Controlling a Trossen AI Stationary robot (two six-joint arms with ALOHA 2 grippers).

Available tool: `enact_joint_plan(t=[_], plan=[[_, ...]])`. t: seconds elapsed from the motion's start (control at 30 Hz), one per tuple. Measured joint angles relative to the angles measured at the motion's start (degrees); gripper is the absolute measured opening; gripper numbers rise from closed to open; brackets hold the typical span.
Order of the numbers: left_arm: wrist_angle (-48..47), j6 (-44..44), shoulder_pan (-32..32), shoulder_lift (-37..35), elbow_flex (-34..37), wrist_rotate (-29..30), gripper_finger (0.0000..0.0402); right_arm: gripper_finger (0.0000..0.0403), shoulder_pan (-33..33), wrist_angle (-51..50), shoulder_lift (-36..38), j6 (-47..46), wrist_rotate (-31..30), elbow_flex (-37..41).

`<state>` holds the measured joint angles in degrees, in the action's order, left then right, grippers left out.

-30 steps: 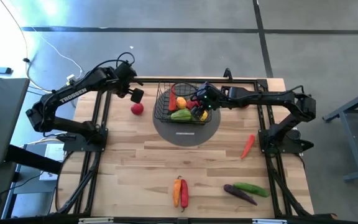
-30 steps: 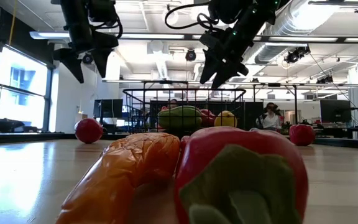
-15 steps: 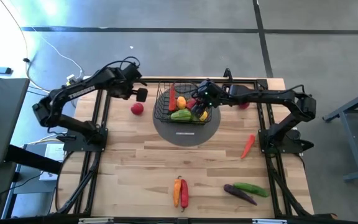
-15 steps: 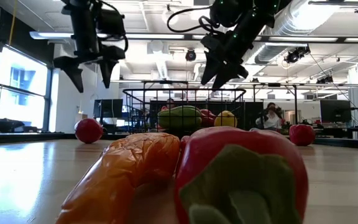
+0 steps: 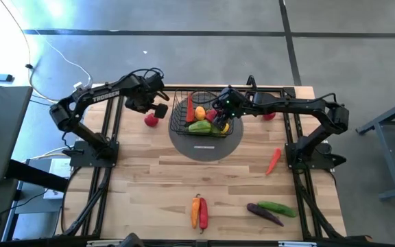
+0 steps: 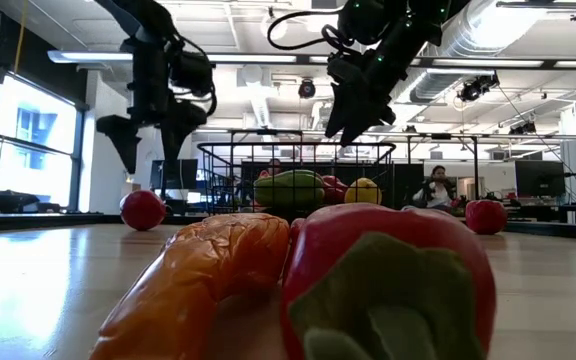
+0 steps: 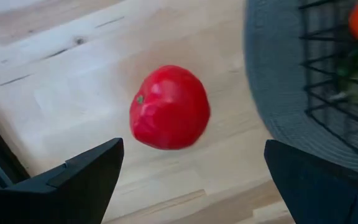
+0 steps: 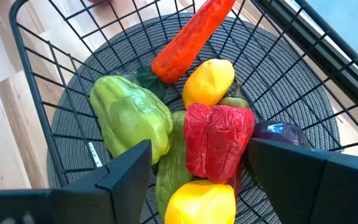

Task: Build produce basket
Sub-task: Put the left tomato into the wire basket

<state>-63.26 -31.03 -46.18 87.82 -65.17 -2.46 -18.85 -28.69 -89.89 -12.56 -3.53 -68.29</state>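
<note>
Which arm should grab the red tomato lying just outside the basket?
Left. The left gripper hovers open right over the red tomato, framed between its fingers in the left wrist view. The right gripper is open over the basket, on the far side of it.

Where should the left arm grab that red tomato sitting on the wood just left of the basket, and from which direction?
Grip the round red toy tomato across its widest middle, coming straight down from above. It sits alone on the wooden table, apart from the black wire-mesh basket, so both sides are free. The left tool already hangs open over it, fingers straddling it.
</note>
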Motion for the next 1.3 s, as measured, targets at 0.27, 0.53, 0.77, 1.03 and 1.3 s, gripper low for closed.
enact_joint_plan(t=[0.27,0.53,0.77,1.03,1.3], plan=[[-1.38,2.73,-0.79,4.99,0.02,-0.03,0.0381,0.0252,0.0,0.0,0.0,-0.35,-0.02,0.0],[-1.24,4.54,-2.07,8.59,0.02,-0.07,0.0381,0.0252,0.0,0.04,0.0,-0.79,-0.04,0.0],[-0.18,6.19,-3.17,10.82,0.0,0.08,0.0381,0.0252,0.0,0.07,0.0,-2.43,-0.04,0.0],[0.44,7.55,-4.58,13.05,0.0,-1.89,0.0381,0.0252,0.0,0.09,0.0,-3.04,-0.07,0.0],[0.32,7.72,-4.6,15.71,0.0,-1.95,0.0381,0.0252,0.0,0.11,0.0,-4.09,-0.11,0.0]])
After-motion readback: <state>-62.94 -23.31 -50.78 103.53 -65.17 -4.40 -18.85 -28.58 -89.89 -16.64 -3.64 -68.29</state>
